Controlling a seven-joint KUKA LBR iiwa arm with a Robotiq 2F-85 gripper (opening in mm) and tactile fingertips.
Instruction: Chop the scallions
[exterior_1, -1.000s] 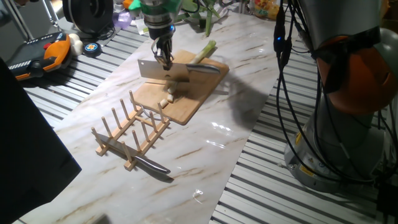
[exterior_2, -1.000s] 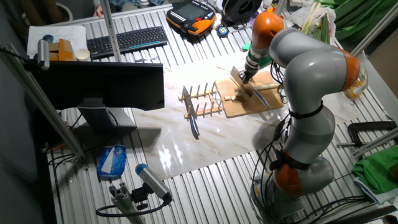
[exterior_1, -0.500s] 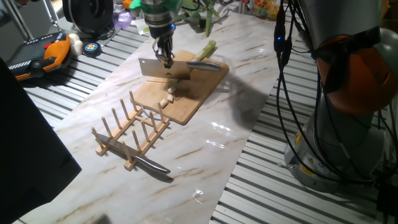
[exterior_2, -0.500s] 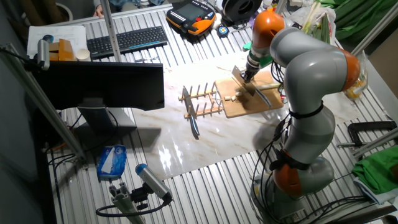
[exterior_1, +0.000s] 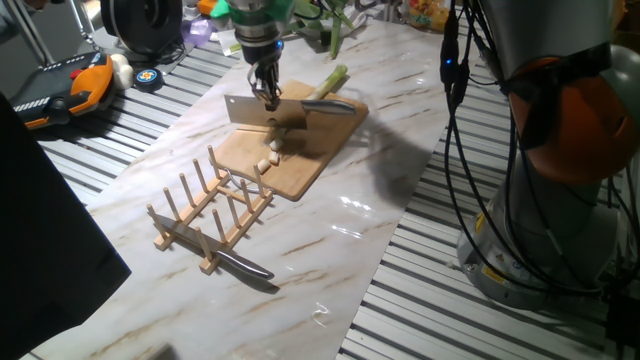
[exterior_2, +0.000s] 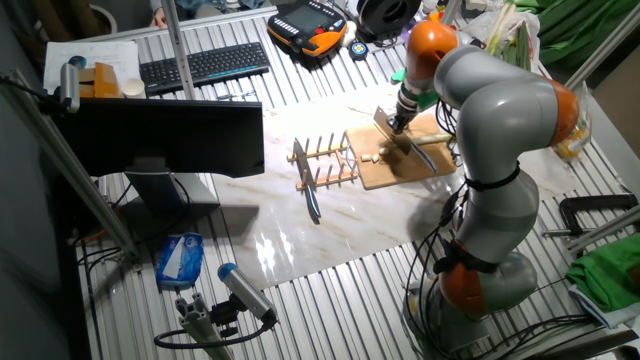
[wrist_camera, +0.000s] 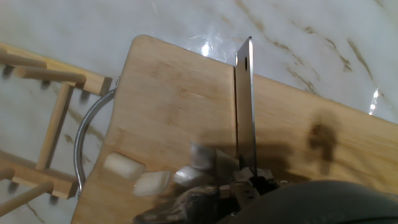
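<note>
My gripper (exterior_1: 266, 96) is shut on the spine of a steel cleaver (exterior_1: 256, 111) and holds it blade-down over the wooden cutting board (exterior_1: 300, 160). One scallion lies across the board. The pale green stalk (exterior_1: 329, 82) sticks out past the far edge, and its white end runs under the blade. Small whitish cut chunks (exterior_1: 267, 160) sit on the board just in front of the cleaver. In the hand view I look down the cleaver's spine (wrist_camera: 245, 106), with two chunks (wrist_camera: 123, 167) to its left. The other fixed view shows the gripper (exterior_2: 398, 121) above the board (exterior_2: 405, 168).
A wooden peg rack (exterior_1: 208, 212) stands right in front of the board, and a dark-handled knife (exterior_1: 244, 267) lies at its near end. The cleaver's handle sticks out over the board's far side. A teach pendant (exterior_1: 65, 88) and clutter sit at the back left.
The cleaver and gripper have shifted very slightly towards the stalk's far end. The chunks and stalk have stayed put.
</note>
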